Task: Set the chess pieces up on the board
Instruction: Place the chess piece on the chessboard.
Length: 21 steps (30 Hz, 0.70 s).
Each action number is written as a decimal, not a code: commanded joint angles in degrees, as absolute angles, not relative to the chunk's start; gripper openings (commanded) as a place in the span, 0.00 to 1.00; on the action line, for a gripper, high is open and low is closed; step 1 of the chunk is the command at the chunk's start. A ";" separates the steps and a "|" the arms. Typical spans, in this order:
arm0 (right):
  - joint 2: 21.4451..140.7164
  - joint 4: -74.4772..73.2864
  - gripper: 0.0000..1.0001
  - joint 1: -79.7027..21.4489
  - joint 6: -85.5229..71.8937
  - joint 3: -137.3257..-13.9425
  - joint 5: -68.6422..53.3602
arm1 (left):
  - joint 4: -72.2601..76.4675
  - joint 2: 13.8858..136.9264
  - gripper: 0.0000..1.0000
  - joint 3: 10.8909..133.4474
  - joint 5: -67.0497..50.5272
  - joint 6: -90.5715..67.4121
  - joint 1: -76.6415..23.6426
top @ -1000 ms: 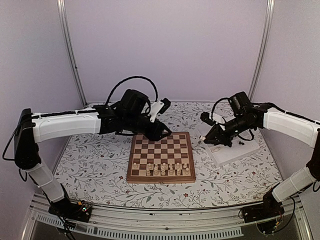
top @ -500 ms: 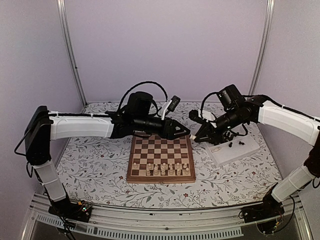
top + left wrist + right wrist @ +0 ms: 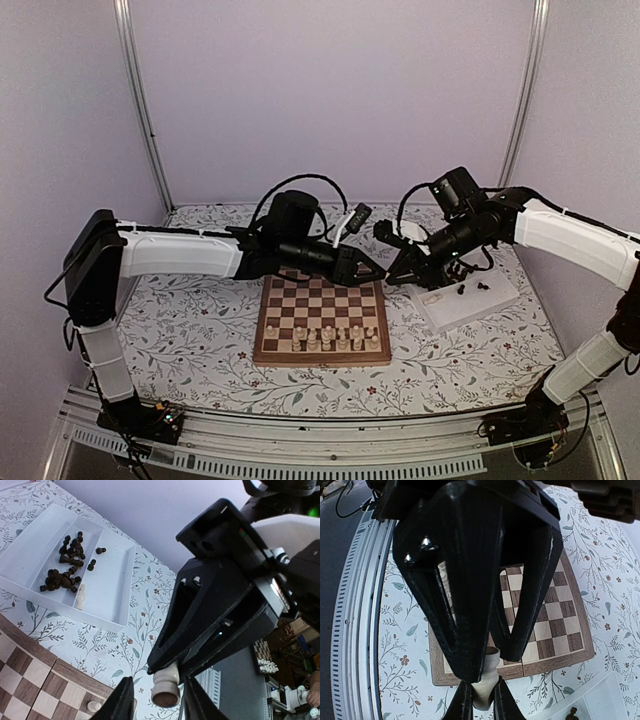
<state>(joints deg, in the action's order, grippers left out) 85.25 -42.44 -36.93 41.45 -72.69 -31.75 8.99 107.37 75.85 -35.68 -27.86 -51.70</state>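
Observation:
The chessboard (image 3: 320,300) lies mid-table with a row of cream pieces (image 3: 330,338) along its near edge. My right gripper (image 3: 392,278) is shut on a cream chess piece (image 3: 487,690) and holds it in the air off the board's far right corner. My left gripper (image 3: 378,272) is open, tip to tip with the right one. In the left wrist view its fingers (image 3: 122,702) stand either side of the piece's base (image 3: 166,687) without touching it. In the right wrist view the left gripper's black fingers (image 3: 460,605) fill the frame above the board (image 3: 540,615).
A white partitioned tray (image 3: 468,302) stands right of the board. It holds several dark pieces (image 3: 67,565) and one cream piece (image 3: 81,596). The floral cloth (image 3: 180,320) covers the table. Purple walls close in on three sides.
My left arm has stretched right from over the board's far edge. My right gripper has come left from the tray with the cream piece. The two tips now meet.

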 commanded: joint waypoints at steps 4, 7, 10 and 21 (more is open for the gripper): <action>85.52 -42.72 0.08 -37.53 41.59 -73.69 -31.25 | 11.37 108.92 0.23 77.69 -39.98 -28.42 -52.12; 85.35 -42.55 0.08 -37.53 41.50 -73.70 -31.21 | 11.60 109.15 0.17 77.78 -40.66 -28.65 -52.16; 85.26 -42.54 0.08 -37.53 41.44 -73.71 -31.12 | 11.60 109.04 0.14 77.70 -40.87 -28.90 -52.13; 80.00 -29.36 0.52 -22.76 21.72 -75.97 -51.74 | 35.40 99.11 0.13 65.34 -29.98 -29.56 -52.18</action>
<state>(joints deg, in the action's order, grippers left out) 82.63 -37.39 -29.23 33.74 -72.79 -37.69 18.90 104.55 69.87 -35.24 -28.93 -51.68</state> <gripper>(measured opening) 0.491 0.167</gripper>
